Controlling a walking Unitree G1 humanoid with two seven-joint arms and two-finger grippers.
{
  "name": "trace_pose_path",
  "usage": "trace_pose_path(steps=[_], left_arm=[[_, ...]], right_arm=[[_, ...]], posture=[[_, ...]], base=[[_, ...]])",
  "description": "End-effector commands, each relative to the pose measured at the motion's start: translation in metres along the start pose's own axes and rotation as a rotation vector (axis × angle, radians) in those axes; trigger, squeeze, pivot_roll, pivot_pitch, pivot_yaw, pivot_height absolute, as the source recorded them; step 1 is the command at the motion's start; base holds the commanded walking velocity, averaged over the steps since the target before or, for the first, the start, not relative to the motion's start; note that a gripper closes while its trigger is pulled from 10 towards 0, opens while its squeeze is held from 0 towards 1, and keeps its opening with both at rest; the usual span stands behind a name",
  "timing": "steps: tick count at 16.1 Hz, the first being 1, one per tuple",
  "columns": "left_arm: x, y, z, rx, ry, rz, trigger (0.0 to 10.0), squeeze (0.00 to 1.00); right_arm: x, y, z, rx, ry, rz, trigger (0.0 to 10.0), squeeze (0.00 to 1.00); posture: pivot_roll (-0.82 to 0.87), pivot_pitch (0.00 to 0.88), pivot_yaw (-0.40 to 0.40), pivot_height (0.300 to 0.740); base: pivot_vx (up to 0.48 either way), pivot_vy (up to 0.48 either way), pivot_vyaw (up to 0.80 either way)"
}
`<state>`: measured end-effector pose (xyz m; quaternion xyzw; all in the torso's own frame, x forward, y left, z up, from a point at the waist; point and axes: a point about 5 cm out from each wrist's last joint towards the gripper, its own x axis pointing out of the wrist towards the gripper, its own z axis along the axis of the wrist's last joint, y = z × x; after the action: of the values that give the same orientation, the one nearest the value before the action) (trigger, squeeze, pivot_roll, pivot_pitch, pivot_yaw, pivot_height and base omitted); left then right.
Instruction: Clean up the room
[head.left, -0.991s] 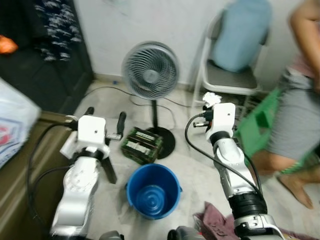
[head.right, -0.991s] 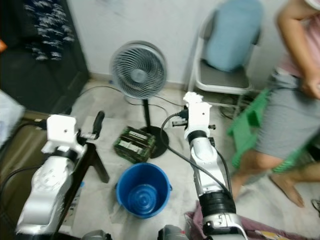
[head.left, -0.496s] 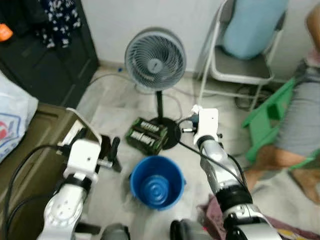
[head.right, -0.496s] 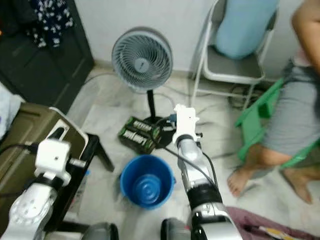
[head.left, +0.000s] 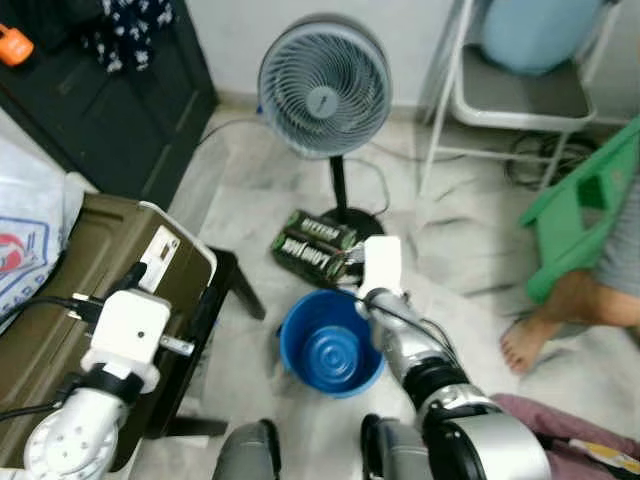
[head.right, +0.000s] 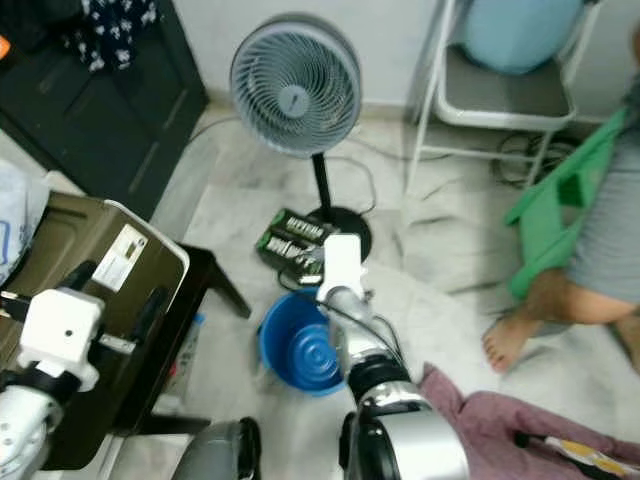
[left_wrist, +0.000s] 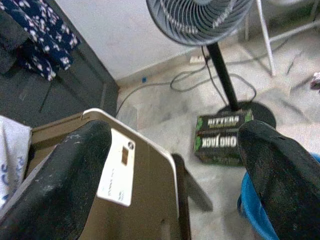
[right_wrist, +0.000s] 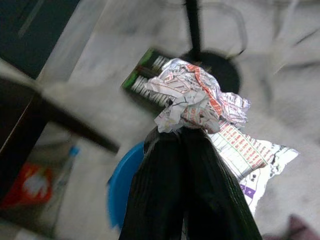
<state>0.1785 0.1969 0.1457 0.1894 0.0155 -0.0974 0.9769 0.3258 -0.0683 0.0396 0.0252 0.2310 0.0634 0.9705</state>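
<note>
Crumpled paper (right_wrist: 192, 95) sits clamped in your right gripper (right_wrist: 186, 137), which has dropped from beside the chair to the blue bucket (head.left: 330, 345) rim; release looks next. Left gripper (left_wrist: 170, 165) gapes, empty.

Green-and-black carton (left_wrist: 223, 138) on the floor is showing white block lettering, upside down in the left wrist view; it seems to read "LONG JACK", uncertain. White label (left_wrist: 117, 167) on the olive case is showing print too small to read.
</note>
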Motion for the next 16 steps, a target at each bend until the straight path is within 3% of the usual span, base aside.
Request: trace_pose_path(steps=[1, 7, 8, 9, 16], left_arm=[[-0.005, 0.006, 0.003, 0.014, 0.008, 0.001, 10.0, 0.0], [-0.013, 0.009, 0.009, 0.008, 0.037, -0.018, 10.0, 0.0], [-0.013, 0.009, 0.01, 0.008, 0.038, -0.022, 10.0, 0.0], [-0.012, 0.008, 0.01, 0.007, 0.039, -0.028, 10.0, 0.0], [-0.011, 0.007, 0.013, 0.003, 0.041, -0.029, 10.0, 0.0]], right_arm=[[0.0, 0.009, -0.004, 0.006, 0.027, 0.02, 10.0, 0.0], [0.0, 0.017, -0.018, 0.046, 0.098, 0.029, 10.0, 0.0], [0.0, 0.016, -0.018, 0.058, 0.1, 0.028, 10.0, 0.17], [0.001, 0.015, -0.015, 0.064, 0.093, 0.024, 10.0, 1.0], [0.003, 0.006, -0.007, 0.069, 0.051, -0.007, 10.0, 1.0]], posture=[[0.27, 0.288, 0.111, 0.74], [0.3, 0.31, 0.129, 0.74], [0.3, 0.311, 0.132, 0.74], [0.3, 0.31, 0.134, 0.74], [0.3, 0.315, 0.128, 0.74]], base=[[0.0, 0.0, 0.0], [0.0, 0.0, 0.0], [0.0, 0.0, 0.0], [0.0, 0.0, 0.0], [0.0, 0.0, 0.0]])
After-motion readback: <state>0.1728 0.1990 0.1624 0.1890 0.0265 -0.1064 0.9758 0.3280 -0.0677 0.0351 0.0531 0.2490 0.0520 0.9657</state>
